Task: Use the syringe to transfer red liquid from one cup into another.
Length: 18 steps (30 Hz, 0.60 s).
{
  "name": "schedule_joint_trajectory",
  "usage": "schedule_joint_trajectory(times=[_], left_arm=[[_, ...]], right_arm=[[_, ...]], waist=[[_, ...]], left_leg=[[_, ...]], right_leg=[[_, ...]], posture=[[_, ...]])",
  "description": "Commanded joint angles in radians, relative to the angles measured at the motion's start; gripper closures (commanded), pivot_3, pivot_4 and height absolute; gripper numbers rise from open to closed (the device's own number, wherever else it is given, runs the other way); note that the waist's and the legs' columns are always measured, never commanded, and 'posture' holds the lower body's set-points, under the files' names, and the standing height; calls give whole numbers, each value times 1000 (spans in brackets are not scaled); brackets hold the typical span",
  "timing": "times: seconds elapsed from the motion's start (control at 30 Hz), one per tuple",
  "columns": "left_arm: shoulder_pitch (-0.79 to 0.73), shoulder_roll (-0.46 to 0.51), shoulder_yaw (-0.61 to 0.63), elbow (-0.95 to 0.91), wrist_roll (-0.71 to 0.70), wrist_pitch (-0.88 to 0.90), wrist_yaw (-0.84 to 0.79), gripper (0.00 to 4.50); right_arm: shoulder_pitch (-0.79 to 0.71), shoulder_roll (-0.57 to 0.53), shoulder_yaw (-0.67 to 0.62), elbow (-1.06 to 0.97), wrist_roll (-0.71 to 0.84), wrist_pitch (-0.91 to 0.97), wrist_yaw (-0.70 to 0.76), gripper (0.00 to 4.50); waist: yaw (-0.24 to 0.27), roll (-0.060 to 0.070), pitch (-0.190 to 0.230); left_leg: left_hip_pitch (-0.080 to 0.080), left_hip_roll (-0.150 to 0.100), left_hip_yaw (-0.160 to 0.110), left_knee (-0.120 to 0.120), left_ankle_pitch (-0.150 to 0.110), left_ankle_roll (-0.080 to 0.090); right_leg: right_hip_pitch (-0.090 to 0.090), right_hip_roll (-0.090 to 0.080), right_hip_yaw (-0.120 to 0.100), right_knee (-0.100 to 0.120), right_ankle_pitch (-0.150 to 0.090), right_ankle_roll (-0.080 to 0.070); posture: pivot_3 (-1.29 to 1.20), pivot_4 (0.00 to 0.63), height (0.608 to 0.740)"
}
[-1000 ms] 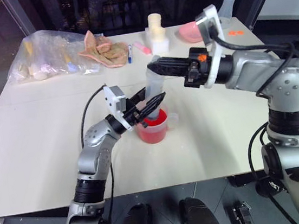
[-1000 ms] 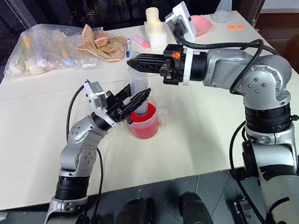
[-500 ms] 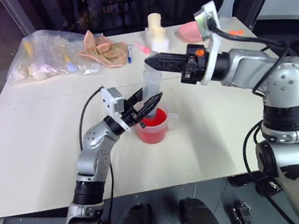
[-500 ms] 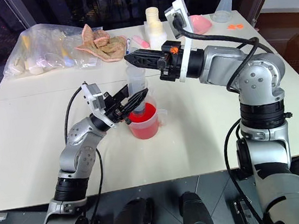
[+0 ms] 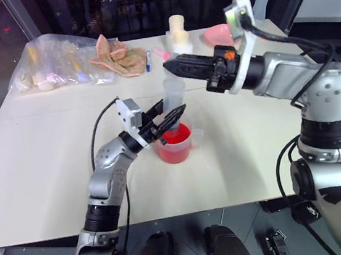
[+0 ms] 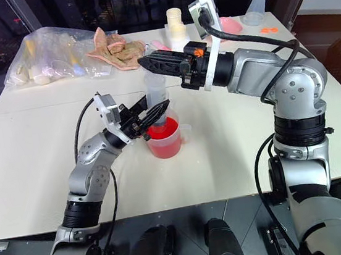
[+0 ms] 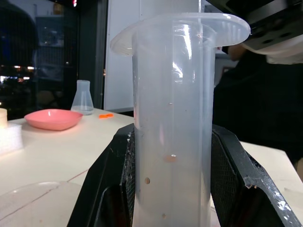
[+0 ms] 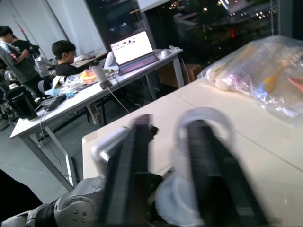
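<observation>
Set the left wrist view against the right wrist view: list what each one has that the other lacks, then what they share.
Left wrist view: the left gripper clamping the syringe, a pink dish, a flask. Right wrist view: the right gripper with fingers apart, a plastic bag, people by a laptop. Shared: the syringe and the white table.
</observation>
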Motion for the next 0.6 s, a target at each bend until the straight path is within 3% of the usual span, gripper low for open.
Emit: schedule_joint_trajectory(times=[0.03,0.6], left_arm=[[-20,-6,-15,-9,3,32,12,2978],[-236,-17,122,-73,-109,137,157,2978]], right_arm=[[-22,8,-45,-60,49,-23,-1,1507],[66,-157,-191,-66,189,-7,13,1507]], waist=[[0,0,0],[1,0,0]], left_leg=[[0,0,0,0,0,0],[-1,0,0,0,-1,1]], right_leg=[[0,0,0,0,0,0],[0,0,-1,-2,0,0]], posture=[[0,150,740],[0,150,740]])
